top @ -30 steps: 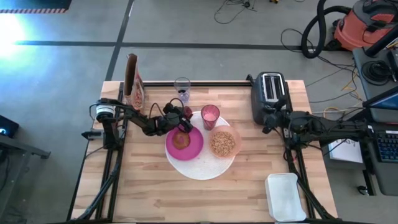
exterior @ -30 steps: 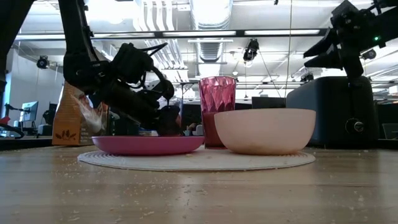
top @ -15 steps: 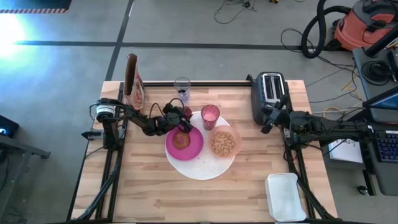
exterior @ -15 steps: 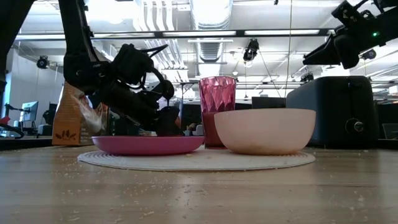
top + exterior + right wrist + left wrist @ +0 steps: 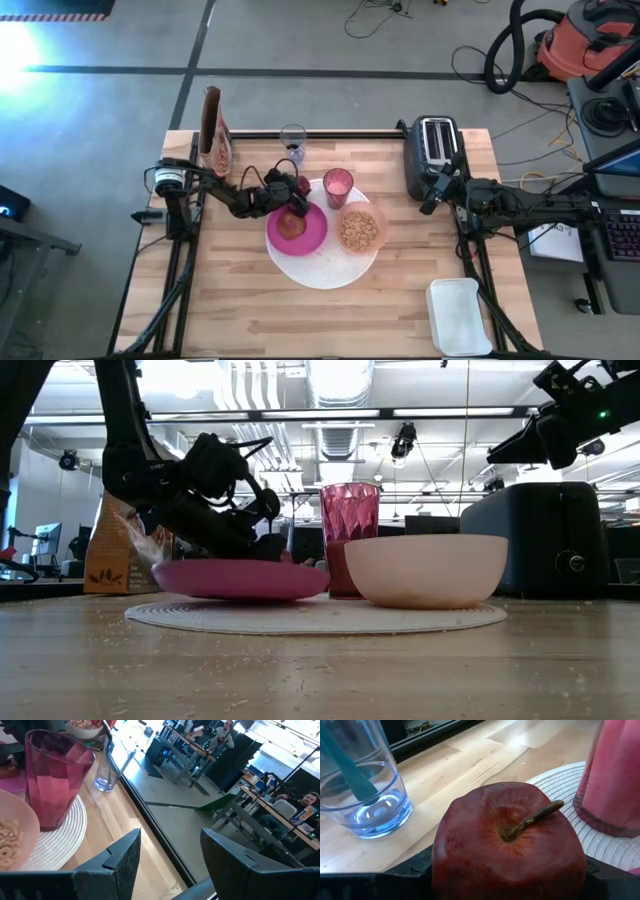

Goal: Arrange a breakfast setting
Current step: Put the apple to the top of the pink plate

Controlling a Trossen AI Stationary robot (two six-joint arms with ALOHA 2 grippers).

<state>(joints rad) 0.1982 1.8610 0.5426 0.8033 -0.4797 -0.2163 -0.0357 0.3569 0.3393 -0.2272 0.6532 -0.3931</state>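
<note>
My left gripper (image 5: 281, 192) is shut on a small dark-red fruit (image 5: 507, 850) at the far-left rim of the magenta plate (image 5: 305, 240). The plate lies on the big white round disc (image 5: 325, 270) and looks tilted in the low view (image 5: 240, 578). Round toasted bread (image 5: 291, 224) sits on it. The translucent pink bowl (image 5: 359, 229), holding cereal, and the pink tumbler (image 5: 338, 184) also stand on the disc. The blue-handled spoon (image 5: 345, 760) stands in a clear glass (image 5: 292, 140). My right gripper (image 5: 170, 860) hangs open in the air beside the toaster. My left gripper pinches the fruit by its two opposite sides (image 5: 442, 865) between its two fingers. The fingers slant down from the table's left. The stem end (image 5: 530, 817) faces toward the wrist camera. The fruit is low at the plate's far-left rim; whether it touches the plate, I cannot tell.
A cereal box (image 5: 214, 130) stands at the far left corner. A black toaster (image 5: 433, 150) stands at the far right. A white lidded container (image 5: 458, 315) lies near the front right corner. The near middle of the wooden table (image 5: 240, 310) is bare.
The magenta plate has tipped: in the low view its near side now stands raised off the white disc, where it lay flat before. My left gripper has dipped slightly with the fruit. My right gripper has rolled about its own axis, staying in place.
</note>
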